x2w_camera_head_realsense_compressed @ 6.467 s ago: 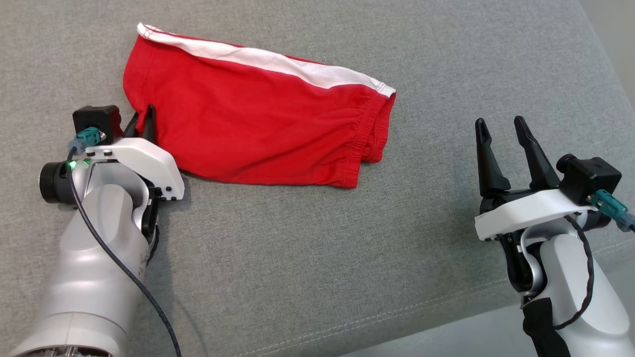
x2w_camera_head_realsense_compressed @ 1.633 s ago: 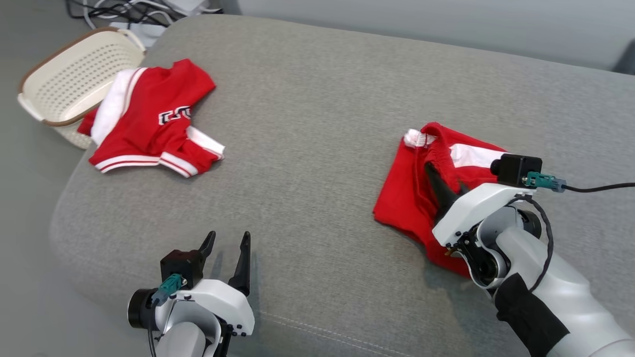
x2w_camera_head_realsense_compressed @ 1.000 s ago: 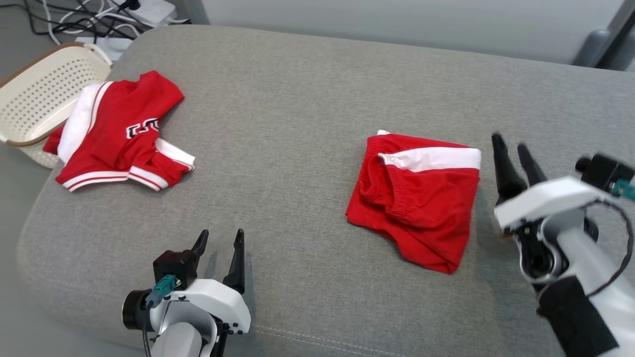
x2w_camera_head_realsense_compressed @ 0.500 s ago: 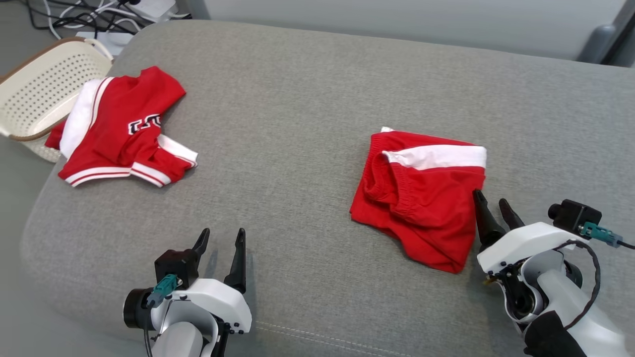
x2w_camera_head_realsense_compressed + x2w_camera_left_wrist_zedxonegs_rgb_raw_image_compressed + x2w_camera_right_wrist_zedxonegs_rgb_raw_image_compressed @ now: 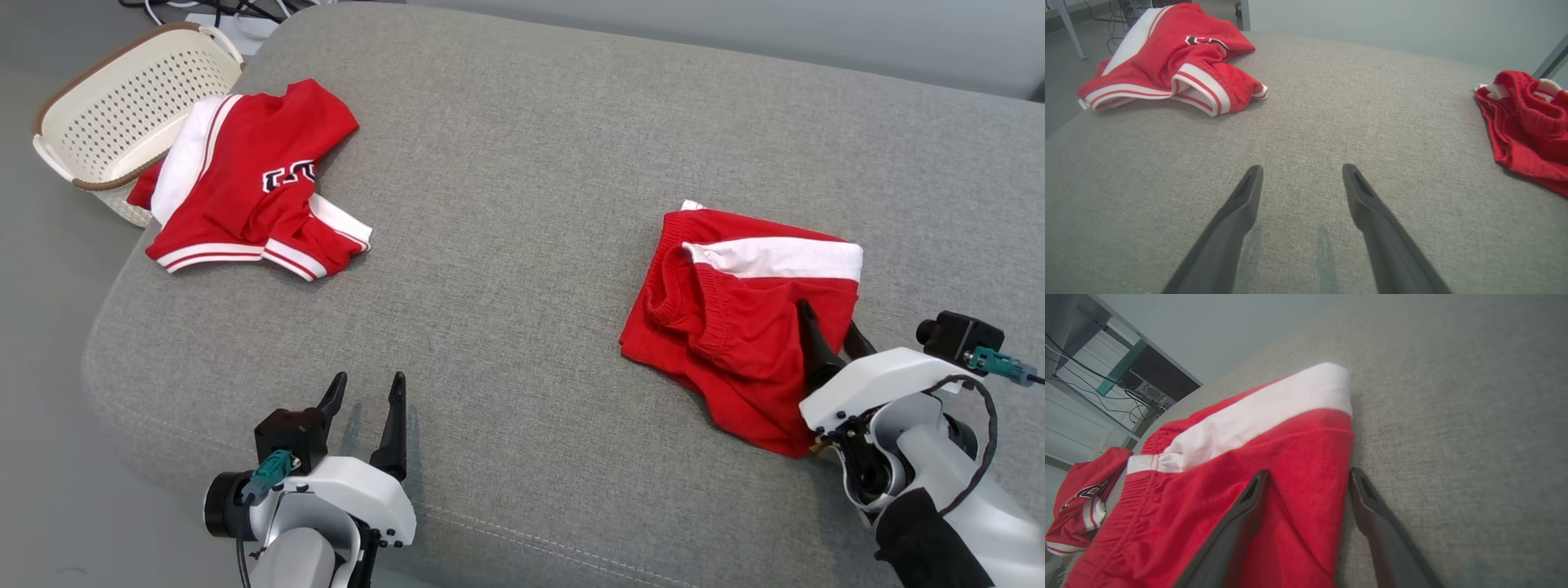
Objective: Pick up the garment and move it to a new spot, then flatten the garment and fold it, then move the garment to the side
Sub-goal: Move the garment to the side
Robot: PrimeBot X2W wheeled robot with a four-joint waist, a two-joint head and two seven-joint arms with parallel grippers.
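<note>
The garment [image 5: 735, 327], red shorts with a white stripe, lies folded on the right part of the grey cushion [image 5: 522, 163]. My right gripper [image 5: 829, 318] is open at its near right edge. In the right wrist view the right gripper [image 5: 1308, 473] straddles that edge of the garment [image 5: 1229, 457]: one finger rests over the red cloth, the other over bare cushion. My left gripper [image 5: 368, 380] stands open near the cushion's front edge, holding nothing. In the left wrist view the left gripper [image 5: 1302, 168] points over bare fabric, with the garment [image 5: 1527, 134] far to the right.
A red and white jersey [image 5: 253, 180] lies crumpled at the cushion's far left corner, partly hanging over a cream perforated basket [image 5: 122, 90] on the floor. Cables run on the floor behind the basket. The cushion's stitched front edge [image 5: 522, 535] passes just ahead of my left wrist.
The camera has shifted. My right gripper came down from the garment's right side and moved in, so its open fingers now straddle the garment's right edge. The left arm has moved away from the garment, and its gripper has opened.
</note>
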